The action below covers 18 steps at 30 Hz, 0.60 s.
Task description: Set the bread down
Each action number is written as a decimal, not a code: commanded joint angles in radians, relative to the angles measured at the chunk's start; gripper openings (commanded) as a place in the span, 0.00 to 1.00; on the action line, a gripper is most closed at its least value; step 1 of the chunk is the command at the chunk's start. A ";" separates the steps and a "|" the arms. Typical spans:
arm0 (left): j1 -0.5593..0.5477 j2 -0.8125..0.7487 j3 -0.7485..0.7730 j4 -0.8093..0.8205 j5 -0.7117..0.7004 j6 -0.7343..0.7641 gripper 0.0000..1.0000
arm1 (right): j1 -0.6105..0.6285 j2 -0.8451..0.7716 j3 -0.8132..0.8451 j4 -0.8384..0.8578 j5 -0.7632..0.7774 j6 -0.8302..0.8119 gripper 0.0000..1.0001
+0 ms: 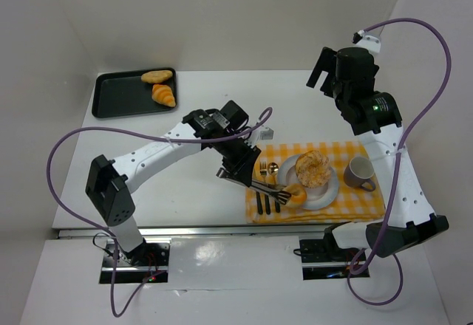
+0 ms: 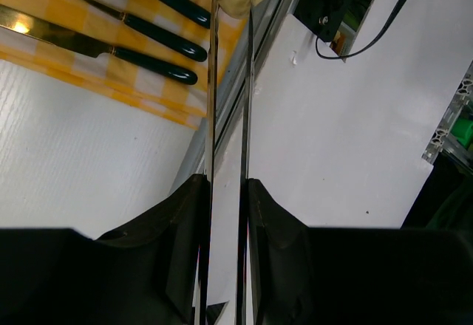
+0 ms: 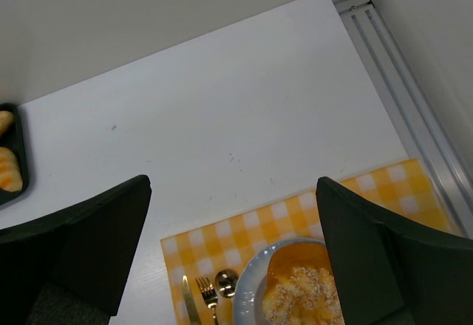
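Left pincer (image 1: 238, 164) clamped on tongs (image 1: 270, 187), tips squeezing bread (image 1: 296, 194) at the plate's (image 1: 331, 192) near-left rim; right pincer (image 1: 320, 70) spread wide apart, far right.

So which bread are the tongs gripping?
The small roll at the plate's near edge; the big bun and the tray's two croissants lie free.

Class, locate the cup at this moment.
Top view: the cup stands on the right end of the checked mat, just right of the plate.

White table (image 1: 310, 103) between plain white walls (image 1: 222, 15), aluminium rail (image 1: 185, 230) along near edge
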 commanded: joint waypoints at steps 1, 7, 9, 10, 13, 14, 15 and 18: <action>0.015 0.005 0.023 0.033 0.026 0.002 0.00 | -0.005 -0.030 0.034 0.024 0.023 -0.005 1.00; 0.033 0.036 0.066 0.033 0.024 0.002 0.00 | -0.005 -0.030 0.034 0.015 0.023 -0.005 1.00; 0.033 0.056 0.075 0.024 0.024 0.011 0.04 | -0.005 -0.030 0.034 0.015 0.023 -0.005 1.00; 0.033 0.056 0.075 0.013 0.024 0.011 0.19 | -0.005 -0.030 0.034 0.015 0.023 -0.005 1.00; 0.033 0.056 0.084 0.004 0.004 0.011 0.37 | -0.005 -0.030 0.034 0.015 0.023 -0.005 1.00; 0.033 0.056 0.084 0.004 0.004 0.011 0.43 | -0.005 -0.030 0.025 0.015 0.023 -0.005 1.00; 0.042 0.056 0.084 0.004 0.004 0.011 0.46 | -0.005 -0.030 0.025 0.015 0.023 -0.005 1.00; 0.042 0.056 0.093 0.004 0.004 0.011 0.57 | -0.005 -0.030 0.025 0.015 0.023 -0.005 1.00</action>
